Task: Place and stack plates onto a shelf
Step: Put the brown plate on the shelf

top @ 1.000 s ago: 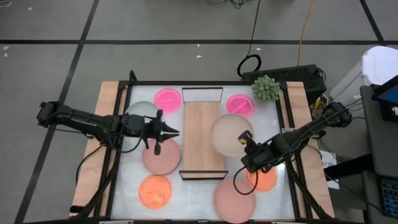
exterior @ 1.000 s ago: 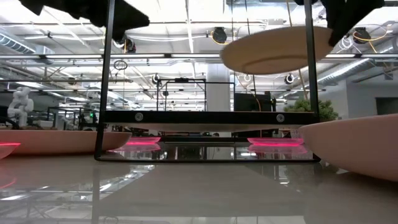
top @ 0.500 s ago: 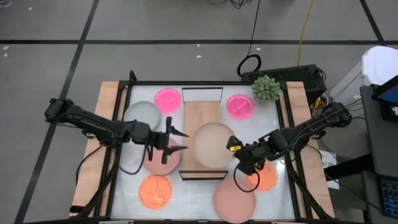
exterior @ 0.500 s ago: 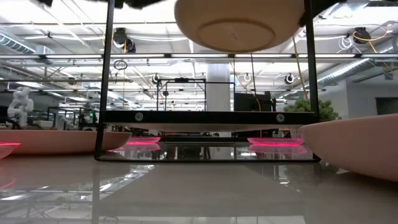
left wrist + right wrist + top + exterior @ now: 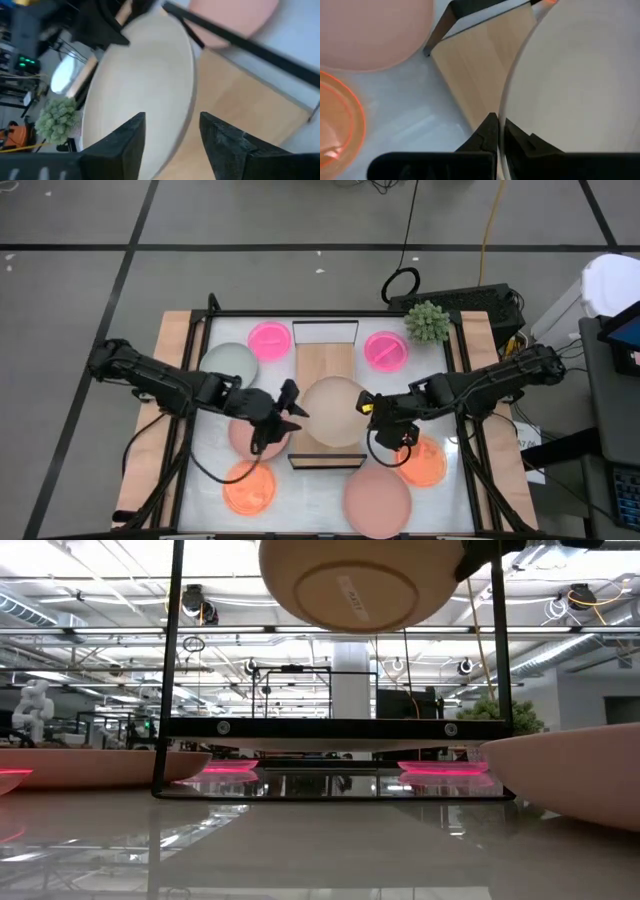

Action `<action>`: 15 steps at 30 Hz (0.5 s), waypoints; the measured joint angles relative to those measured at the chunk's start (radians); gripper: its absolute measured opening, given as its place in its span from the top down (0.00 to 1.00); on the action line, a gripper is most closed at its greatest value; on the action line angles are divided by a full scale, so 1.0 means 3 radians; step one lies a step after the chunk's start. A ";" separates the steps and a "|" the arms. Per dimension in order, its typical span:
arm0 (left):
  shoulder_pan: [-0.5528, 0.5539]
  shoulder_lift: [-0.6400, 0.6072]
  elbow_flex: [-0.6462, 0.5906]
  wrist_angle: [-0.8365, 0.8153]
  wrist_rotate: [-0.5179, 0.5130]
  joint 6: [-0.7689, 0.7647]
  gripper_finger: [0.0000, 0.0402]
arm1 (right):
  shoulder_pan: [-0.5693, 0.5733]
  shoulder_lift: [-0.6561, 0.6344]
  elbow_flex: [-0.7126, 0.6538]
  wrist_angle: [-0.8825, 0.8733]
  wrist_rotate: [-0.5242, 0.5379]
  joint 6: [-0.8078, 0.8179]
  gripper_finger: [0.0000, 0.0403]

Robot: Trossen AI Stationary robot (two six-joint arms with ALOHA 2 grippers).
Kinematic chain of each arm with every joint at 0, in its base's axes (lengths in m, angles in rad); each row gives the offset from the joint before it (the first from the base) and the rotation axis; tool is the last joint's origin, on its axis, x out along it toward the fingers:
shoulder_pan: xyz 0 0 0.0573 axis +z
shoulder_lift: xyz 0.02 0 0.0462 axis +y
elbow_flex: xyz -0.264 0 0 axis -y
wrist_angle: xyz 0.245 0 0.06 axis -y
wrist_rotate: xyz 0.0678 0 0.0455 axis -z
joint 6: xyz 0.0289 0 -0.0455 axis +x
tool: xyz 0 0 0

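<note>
Shifted left over the shelf (image 5: 326,385): beige plate (image 5: 332,412), rim pinched by right gripper (image 5: 368,409). Left gripper (image 5: 296,402), fingers spread, nears centre frame; a bump could dislodge it.

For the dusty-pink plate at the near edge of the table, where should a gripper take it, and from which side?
Grip the dusty-pink plate by its rim, one finger above and one below, as the right gripper holds the beige plate. It lies flat, so only the raised edge offers a hold. Probably come from its right side: the orange plate and shelf crowd its far side.
</note>
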 joint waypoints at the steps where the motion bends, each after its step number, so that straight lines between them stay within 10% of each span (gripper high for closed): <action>1: 0.0024 0.0075 0.0061 -0.0054 0.0000 0.0050 0.56 | -0.0015 0.0000 0.0000 0.0019 -0.0043 -0.0032 1.00; 15: 0.0069 0.0329 0.0263 -0.0235 0.0296 0.0567 0.82 | -0.0112 0.0000 0.0000 0.0153 -0.0177 -0.0039 1.00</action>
